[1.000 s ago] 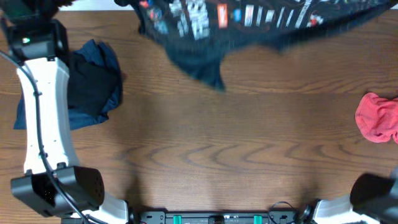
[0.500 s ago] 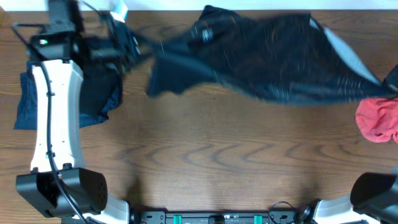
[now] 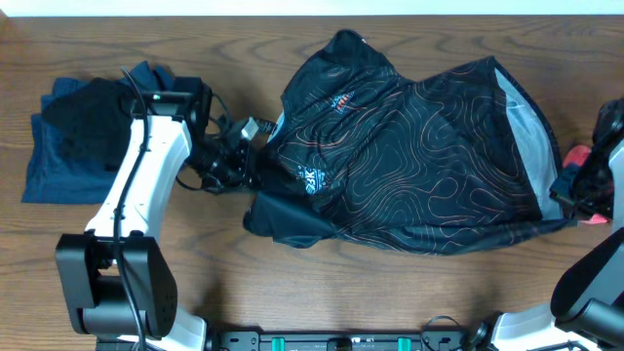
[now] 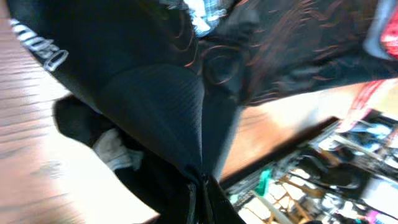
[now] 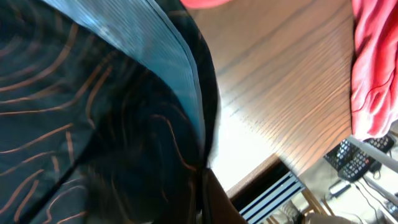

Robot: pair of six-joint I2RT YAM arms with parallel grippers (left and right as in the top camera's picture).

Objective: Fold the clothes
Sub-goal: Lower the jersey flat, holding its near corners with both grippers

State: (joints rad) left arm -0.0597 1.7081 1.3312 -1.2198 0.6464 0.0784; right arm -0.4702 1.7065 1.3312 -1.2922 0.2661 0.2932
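The black sports shirt [image 3: 409,161] with thin orange contour lines and grey panels lies spread across the table's middle and right. My left gripper [image 3: 246,168] is shut on its left edge; the left wrist view shows the black fabric [image 4: 155,106] pinched at my fingertips [image 4: 200,186]. My right gripper [image 3: 568,198] is shut on the shirt's lower right corner; the right wrist view shows the fabric and its grey panel [image 5: 149,37] caught between my fingers [image 5: 202,177].
A folded dark blue and black garment [image 3: 78,136] lies at the far left. A red garment [image 3: 577,158] peeks out at the right edge behind the right arm; it also shows in the right wrist view [image 5: 373,68].
Both arms swung the shirt from the table's far edge down toward the front. It now lies spread on the table with both grippers low at its sides.
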